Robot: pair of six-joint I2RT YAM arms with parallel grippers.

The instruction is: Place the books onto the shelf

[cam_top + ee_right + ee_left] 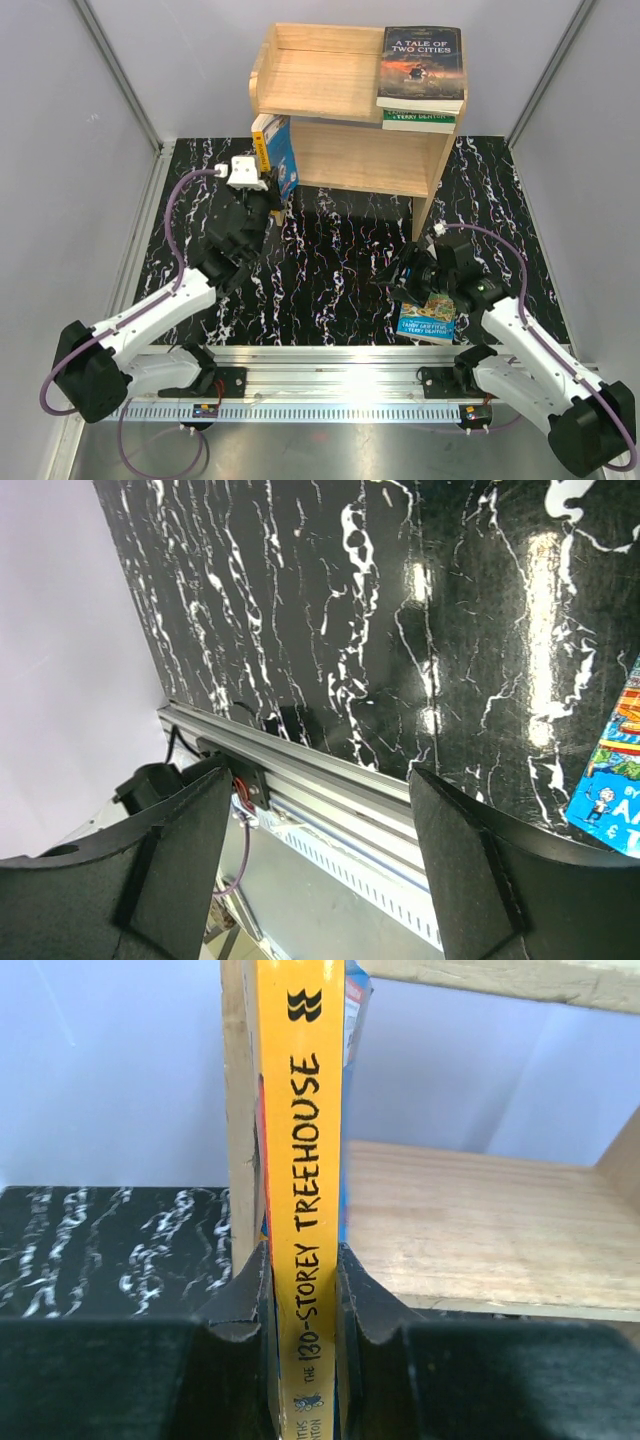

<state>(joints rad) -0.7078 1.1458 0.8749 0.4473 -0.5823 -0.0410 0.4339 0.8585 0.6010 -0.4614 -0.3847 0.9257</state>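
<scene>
The light-wood shelf (330, 90) stands at the back. On its top right lies the dark "A Tale of Two Cities" book (422, 62), stacked on a green book (418, 121). My left gripper (270, 195) is shut on a blue book with a yellow spine (278, 150), held upright at the left end of the lower tier. In the left wrist view that spine (302, 1160) sits pinched between the fingers (240, 1300), beside the shelf's side panel (235, 1110). A second blue book (430, 318) lies flat on the table. My right gripper (405, 278) hovers open beside it, holding nothing.
The black marbled tabletop (330, 270) is walled by grey panels left and right. An aluminium rail (330, 355) runs along the near edge and fills the space between the right fingers (470, 850). The flat blue book (612, 770) peeks in at the right.
</scene>
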